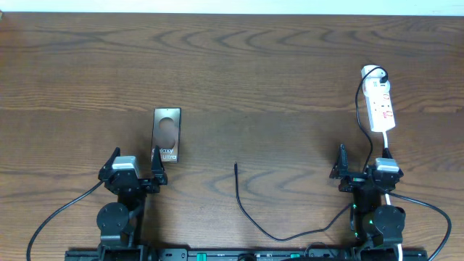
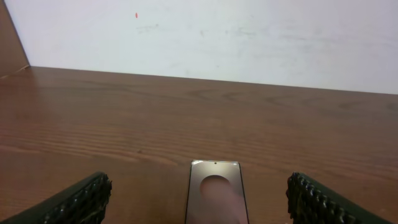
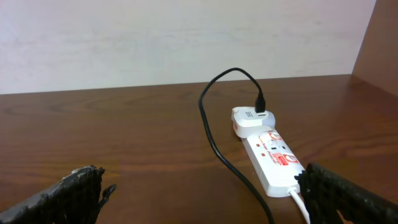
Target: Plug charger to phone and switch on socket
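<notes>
The phone (image 1: 167, 135) lies flat on the table, silvery glossy face up with a darker oval reflection; it also shows in the left wrist view (image 2: 215, 193). My left gripper (image 1: 134, 168) is open and empty just in front of it, its fingers (image 2: 199, 202) either side of the phone's near end. The charger's thin black cable (image 1: 250, 214) curves across the front middle, its plug tip (image 1: 235, 166) lying loose. The white socket strip (image 1: 380, 105) with red markings lies at the far right, also in the right wrist view (image 3: 273, 158). My right gripper (image 1: 360, 168) is open and empty before it.
A white adapter (image 3: 252, 118) with the black cable (image 3: 214, 140) in it sits plugged into the strip's far end. The strip's white cord (image 3: 301, 204) runs back past my right gripper. Thicker black robot cables trail at the front edge. A pale wall stands behind the table.
</notes>
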{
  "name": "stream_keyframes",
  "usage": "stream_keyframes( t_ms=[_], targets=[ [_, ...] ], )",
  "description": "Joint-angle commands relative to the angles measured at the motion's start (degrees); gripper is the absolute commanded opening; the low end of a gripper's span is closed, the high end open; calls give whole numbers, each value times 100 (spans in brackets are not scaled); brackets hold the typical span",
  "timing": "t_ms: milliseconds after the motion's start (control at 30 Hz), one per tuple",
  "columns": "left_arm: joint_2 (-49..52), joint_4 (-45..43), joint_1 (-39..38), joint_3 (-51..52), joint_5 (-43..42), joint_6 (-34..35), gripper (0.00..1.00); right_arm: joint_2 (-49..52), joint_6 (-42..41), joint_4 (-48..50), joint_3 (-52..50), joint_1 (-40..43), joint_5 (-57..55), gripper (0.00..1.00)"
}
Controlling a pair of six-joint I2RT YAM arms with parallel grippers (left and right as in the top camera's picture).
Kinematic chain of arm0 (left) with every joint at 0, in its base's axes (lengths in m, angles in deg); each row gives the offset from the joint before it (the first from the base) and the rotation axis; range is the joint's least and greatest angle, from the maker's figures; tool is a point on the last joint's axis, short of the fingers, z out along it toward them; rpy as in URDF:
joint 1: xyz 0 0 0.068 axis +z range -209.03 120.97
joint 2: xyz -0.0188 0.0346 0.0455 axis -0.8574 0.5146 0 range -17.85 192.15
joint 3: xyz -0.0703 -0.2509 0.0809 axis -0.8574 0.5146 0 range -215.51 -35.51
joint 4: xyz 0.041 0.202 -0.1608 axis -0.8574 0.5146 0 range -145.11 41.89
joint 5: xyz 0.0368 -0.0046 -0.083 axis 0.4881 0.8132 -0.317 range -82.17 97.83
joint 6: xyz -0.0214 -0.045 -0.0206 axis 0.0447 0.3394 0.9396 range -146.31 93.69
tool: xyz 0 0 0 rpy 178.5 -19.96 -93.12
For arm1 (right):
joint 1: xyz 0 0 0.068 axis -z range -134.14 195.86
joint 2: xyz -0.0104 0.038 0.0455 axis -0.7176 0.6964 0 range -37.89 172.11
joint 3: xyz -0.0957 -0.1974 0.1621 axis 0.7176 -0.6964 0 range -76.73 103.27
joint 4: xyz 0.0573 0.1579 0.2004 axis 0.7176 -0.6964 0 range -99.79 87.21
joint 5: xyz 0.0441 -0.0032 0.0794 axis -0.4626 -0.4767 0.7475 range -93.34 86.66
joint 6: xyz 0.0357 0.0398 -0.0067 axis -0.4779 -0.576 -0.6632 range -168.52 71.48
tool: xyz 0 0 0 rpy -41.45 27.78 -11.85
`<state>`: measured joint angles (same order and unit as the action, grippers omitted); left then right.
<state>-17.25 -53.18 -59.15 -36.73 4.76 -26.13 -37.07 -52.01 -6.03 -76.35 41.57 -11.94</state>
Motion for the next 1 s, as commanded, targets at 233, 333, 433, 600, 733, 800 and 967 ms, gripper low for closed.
stream_keyframes(
  t_ms=[233,333,433,600,733,800,967],
  targets=[
    [-37,192,-22,98,101,26,91,-44,-74,-26,-7,-9,-4,99],
    [-37,190,-22,98,96,26,91,-44,-72,-24,-7,-9,-4,99],
    [-37,166,-22,98,94,26,91,-44,-74,-24,-7,-9,-4,99],
    [-37,-142,-22,96,92,26,91,-44,-74,-24,-7,-9,-4,99],
    [-33,-214,-22,4,94,26,91,-44,-74,-26,-7,-9,-4,99],
    [13,-203,-22,-109,94,26,91,-44,-72,-24,-7,-9,-4,99],
    [704,-199,-22,-678,92,26,91,-44,-74,-24,-7,-9,-4,99]
  ],
)
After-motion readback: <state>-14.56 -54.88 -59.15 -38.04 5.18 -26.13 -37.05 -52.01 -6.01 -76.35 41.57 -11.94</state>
